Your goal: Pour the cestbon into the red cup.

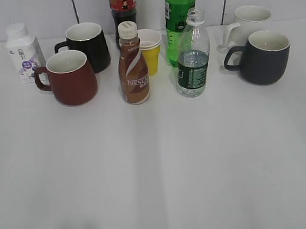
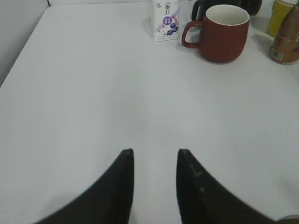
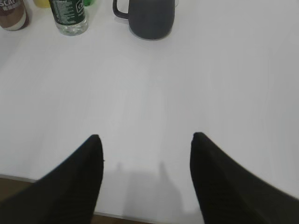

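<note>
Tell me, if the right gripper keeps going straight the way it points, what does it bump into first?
Probably the dark grey mug. The right gripper points across bare table toward it; depth is hard to judge.

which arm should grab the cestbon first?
Right, probably. The cestbon stands ahead of the right gripper, which is open and empty; the left wrist view doesn't show it. The left gripper faces the red cup instead.

table (image 1: 158,173): white, matte | wall (image 1: 24,16): pale grey panels, dark seams | light: even, soft
</note>
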You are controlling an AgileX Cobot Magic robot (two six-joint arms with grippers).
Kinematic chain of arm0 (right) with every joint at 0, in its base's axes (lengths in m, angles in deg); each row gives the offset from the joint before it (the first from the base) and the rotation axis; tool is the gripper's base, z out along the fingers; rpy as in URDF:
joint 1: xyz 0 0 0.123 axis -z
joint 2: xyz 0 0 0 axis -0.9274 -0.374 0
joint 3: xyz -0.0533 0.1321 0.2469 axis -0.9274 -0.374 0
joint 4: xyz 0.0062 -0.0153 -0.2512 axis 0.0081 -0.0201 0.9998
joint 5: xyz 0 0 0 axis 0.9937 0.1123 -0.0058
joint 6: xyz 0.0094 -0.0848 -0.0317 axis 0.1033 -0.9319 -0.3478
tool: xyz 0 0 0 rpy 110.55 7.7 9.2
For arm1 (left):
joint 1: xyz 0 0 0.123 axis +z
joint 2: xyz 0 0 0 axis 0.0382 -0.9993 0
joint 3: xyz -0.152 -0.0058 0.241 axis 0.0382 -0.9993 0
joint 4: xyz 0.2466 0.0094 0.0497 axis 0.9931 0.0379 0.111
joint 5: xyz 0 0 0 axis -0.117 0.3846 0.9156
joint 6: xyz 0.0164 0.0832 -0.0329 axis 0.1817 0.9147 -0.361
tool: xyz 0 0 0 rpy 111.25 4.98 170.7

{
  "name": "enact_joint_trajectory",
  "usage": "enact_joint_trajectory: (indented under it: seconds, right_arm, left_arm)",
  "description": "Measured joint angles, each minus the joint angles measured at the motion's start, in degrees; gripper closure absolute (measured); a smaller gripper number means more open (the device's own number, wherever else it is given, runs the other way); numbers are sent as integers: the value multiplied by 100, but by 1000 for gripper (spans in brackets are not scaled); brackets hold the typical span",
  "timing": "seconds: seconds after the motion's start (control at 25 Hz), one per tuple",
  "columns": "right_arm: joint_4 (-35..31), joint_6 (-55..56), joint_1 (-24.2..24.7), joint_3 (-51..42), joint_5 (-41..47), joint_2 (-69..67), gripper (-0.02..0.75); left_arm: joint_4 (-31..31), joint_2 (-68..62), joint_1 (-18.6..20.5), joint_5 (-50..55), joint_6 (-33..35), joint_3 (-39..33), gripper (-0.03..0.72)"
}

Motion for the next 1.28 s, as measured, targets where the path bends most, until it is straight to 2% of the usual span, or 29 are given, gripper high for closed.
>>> enact_joint_trajectory:
  seconds: [1.28]
  right_arm:
    - [42, 93, 0, 0, 0, 2, 293]
  left_arm:
    - [0, 0, 0, 0, 2, -4, 452]
